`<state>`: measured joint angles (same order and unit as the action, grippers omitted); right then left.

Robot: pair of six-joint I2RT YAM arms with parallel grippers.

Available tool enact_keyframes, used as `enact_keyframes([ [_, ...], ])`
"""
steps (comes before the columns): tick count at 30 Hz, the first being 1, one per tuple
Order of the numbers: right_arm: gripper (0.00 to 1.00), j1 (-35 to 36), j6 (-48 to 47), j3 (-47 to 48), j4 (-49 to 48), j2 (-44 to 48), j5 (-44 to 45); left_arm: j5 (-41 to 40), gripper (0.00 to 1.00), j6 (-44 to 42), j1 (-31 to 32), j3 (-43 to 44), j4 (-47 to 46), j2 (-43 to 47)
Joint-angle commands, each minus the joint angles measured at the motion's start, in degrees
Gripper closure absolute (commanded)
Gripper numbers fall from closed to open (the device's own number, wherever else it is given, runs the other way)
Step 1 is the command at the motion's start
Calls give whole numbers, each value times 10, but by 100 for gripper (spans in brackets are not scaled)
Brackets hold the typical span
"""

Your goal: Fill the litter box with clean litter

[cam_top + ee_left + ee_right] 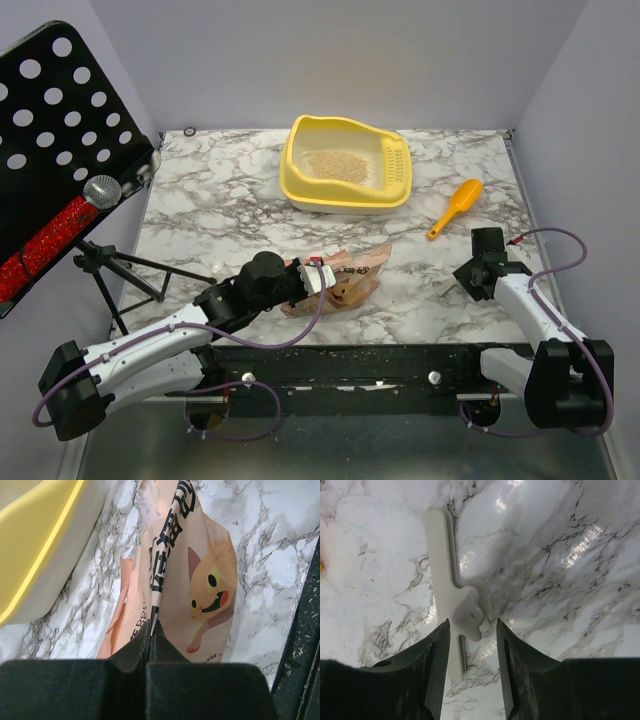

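The pale-yellow litter box [300, 186] stands at the back middle of the marble table, with a heap of beige clean litter [335, 163] inside. Its rim shows in the left wrist view [35, 545]. A tan printed paper bag [352, 276] with a cat drawing [200, 580] is held up by its edge in front of the box. My left gripper [318, 278] [151, 625] is shut on the bag's folded edge. My right gripper [478, 270] [472, 630] is open low over the table at the right, its jaws on either side of a white plastic clip [440, 555].
A yellow-orange scoop [455, 208] lies right of the litter box. A black perforated music stand [60, 130] with a microphone [100, 190] and tripod legs stands off the table's left edge. Grey walls close the back and sides.
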<state>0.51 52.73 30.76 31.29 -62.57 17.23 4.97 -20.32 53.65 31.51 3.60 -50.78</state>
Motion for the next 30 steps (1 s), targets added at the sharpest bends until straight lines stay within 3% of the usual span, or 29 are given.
enact_keyframes([
  [1, 52, -17, -6, -11, -30, -9, -10, -4, 100, 0, 5, 27, -32, 7],
  [5, 61, -21, -10, -18, -41, -11, -12, -3, 100, -1, 5, 27, -32, 6],
  [12, 63, -26, -13, -26, -52, -24, -11, -5, 100, -2, 5, 26, -31, 6],
  [19, 100, -34, -16, -30, -73, -43, -21, -6, 100, -4, 6, 26, -28, 7],
  [30, 100, -34, -72, -36, -70, 94, -26, -7, 100, -9, 6, 27, -26, 6],
])
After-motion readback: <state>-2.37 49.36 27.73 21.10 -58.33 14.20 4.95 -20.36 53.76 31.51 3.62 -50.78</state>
